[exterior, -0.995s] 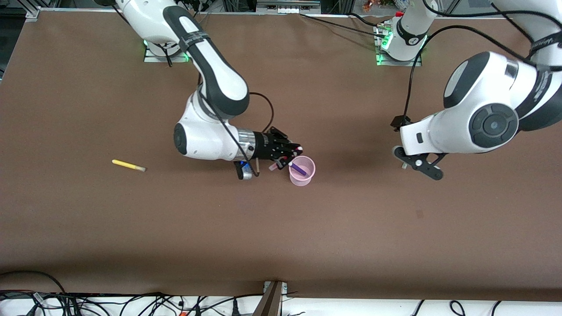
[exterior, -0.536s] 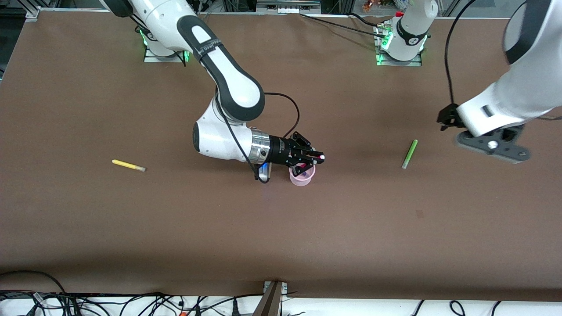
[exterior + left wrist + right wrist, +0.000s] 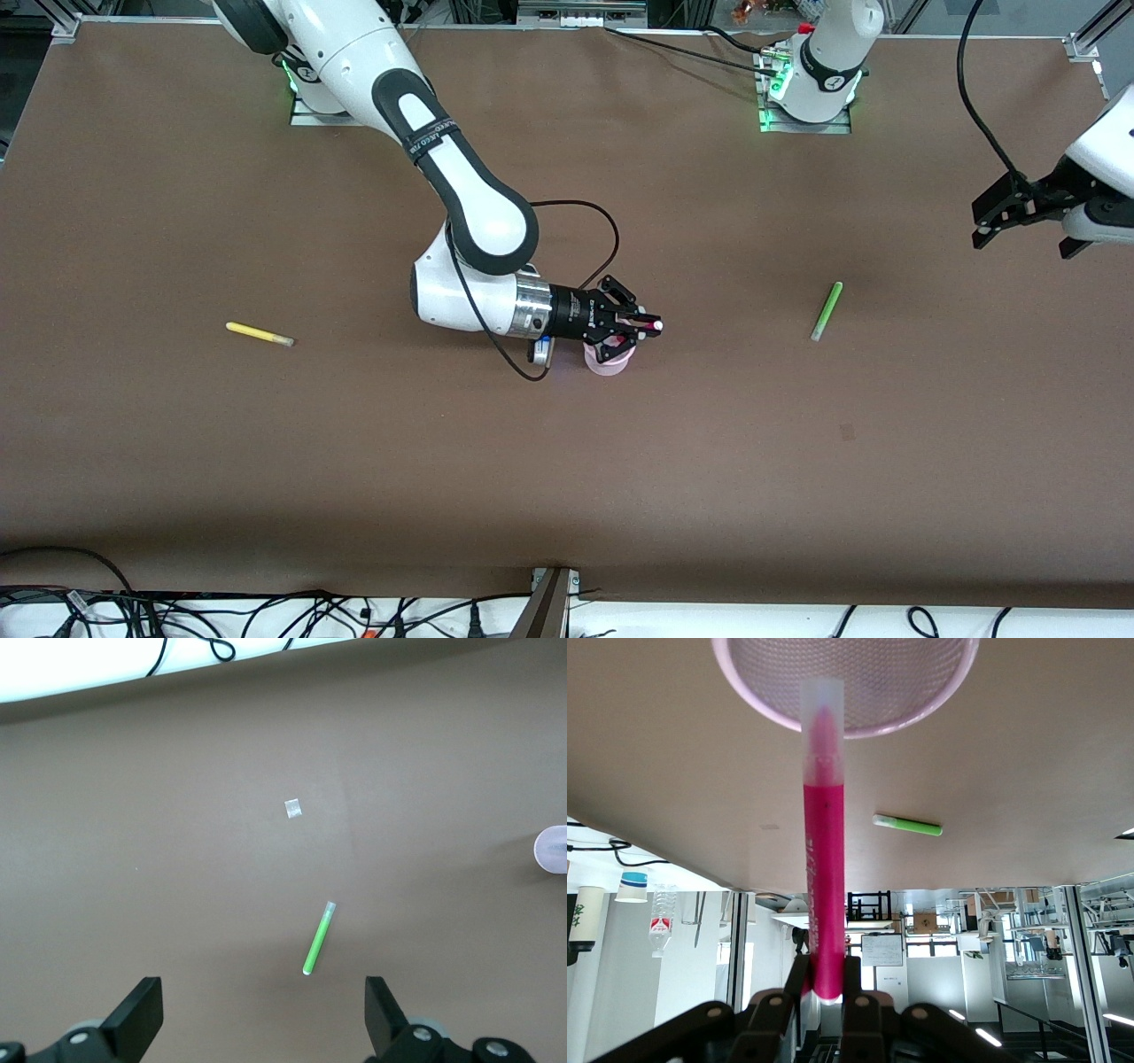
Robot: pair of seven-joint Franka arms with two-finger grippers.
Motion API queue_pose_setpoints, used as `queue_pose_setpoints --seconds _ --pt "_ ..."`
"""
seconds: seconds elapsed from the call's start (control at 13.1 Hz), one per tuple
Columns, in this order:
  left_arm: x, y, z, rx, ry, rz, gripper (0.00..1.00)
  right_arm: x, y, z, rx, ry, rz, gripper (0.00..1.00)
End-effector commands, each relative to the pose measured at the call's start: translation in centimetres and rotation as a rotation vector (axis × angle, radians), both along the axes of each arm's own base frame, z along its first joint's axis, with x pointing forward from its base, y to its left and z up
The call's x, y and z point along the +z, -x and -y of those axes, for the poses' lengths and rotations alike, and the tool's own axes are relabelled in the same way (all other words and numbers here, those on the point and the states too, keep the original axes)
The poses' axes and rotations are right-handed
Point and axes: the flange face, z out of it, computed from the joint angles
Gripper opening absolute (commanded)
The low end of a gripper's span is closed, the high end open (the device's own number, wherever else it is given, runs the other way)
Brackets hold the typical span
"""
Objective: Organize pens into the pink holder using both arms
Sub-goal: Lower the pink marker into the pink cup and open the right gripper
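Observation:
My right gripper (image 3: 640, 328) is shut on the magenta pen (image 3: 649, 327) and holds it upright over the pink holder (image 3: 609, 364). In the right wrist view the magenta pen (image 3: 823, 859) runs from my right gripper (image 3: 824, 988) to the holder's rim (image 3: 921, 713). The light green pen (image 3: 826, 311) lies on the table toward the left arm's end; it also shows in the left wrist view (image 3: 319, 938). My left gripper (image 3: 1014, 213) is open and empty, raised beside it (image 3: 261, 1019). The yellow pen (image 3: 259, 334) lies toward the right arm's end. The dark purple pen is hidden.
A brown table (image 3: 567, 478) spans the view. A small white scrap (image 3: 293, 809) lies on it past the green pen. Cables lie along the edge nearest the front camera (image 3: 266, 611). The arm bases stand at the farthest edge (image 3: 802, 97).
My right gripper has moved with the magenta pen over the holder, covering the purple pen. My left arm has swung up and away toward its end, uncovering the green pen on the table.

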Motion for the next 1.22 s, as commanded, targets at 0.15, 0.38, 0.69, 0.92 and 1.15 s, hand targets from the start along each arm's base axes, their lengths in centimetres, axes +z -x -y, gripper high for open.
queue_pose_setpoints --seconds 0.15,0.38,0.69,0.92,1.15 --pt "-0.2 0.0 0.0 0.028 0.019 -0.023 1.00 -2.3 0.6 0.1 -0.005 -0.035 0.048 0.09" --pt "-0.4 0.0 0.2 0.028 0.013 -0.033 1.00 -3.2 0.6 0.3 0.007 -0.029 0.067 0.10" --pt "-0.1 0.1 0.2 0.025 0.008 -0.041 1.00 -5.0 0.6 0.7 0.023 -0.017 0.092 0.10" --pt "0.0 0.2 0.2 0.026 0.009 -0.047 1.00 -5.1 0.6 0.7 0.033 -0.016 0.111 0.13" --pt "0.0 0.2 0.3 0.023 0.009 -0.049 1.00 -5.3 0.6 0.8 0.037 -0.014 0.123 0.30"
